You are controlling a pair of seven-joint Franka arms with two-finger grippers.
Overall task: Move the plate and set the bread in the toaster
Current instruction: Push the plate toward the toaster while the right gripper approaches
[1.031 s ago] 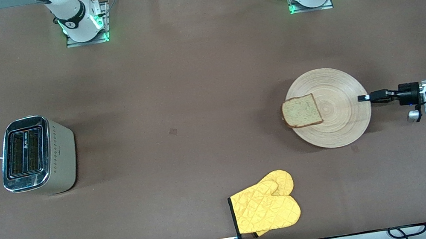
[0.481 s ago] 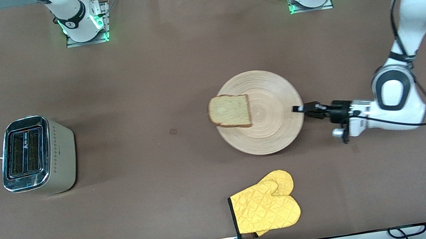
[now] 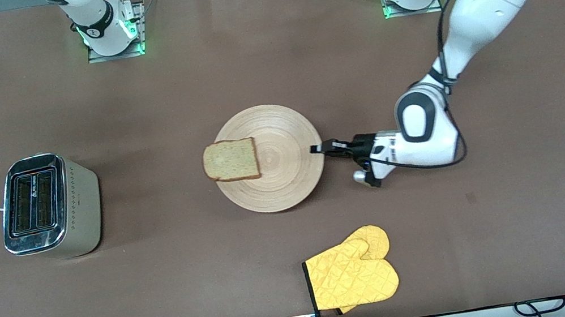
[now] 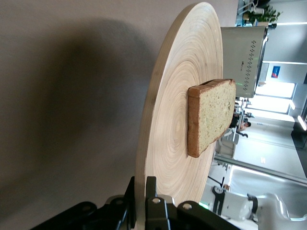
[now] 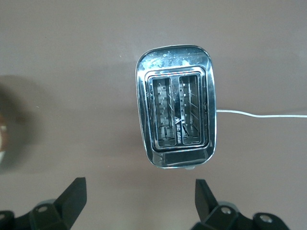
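The left gripper [image 3: 320,148] is clamped on the rim of the plate [image 3: 286,181] at mid-table, the bread [image 3: 230,161] on it — toward the toaster [image 3: 46,206]. The right gripper [image 5: 139,199], fingers apart, hangs over the toaster.

Glossy white arm shells with dark grey joint rings — green lights glow at both bases. Black grippers, with a thin black cable.

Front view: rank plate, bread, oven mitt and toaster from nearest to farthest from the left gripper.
From the left gripper:
1. plate, its rim in the jaws.
2. bread, on the plate's toaster-side edge.
3. oven mitt, nearer the front camera.
4. toaster, at the right arm's end.
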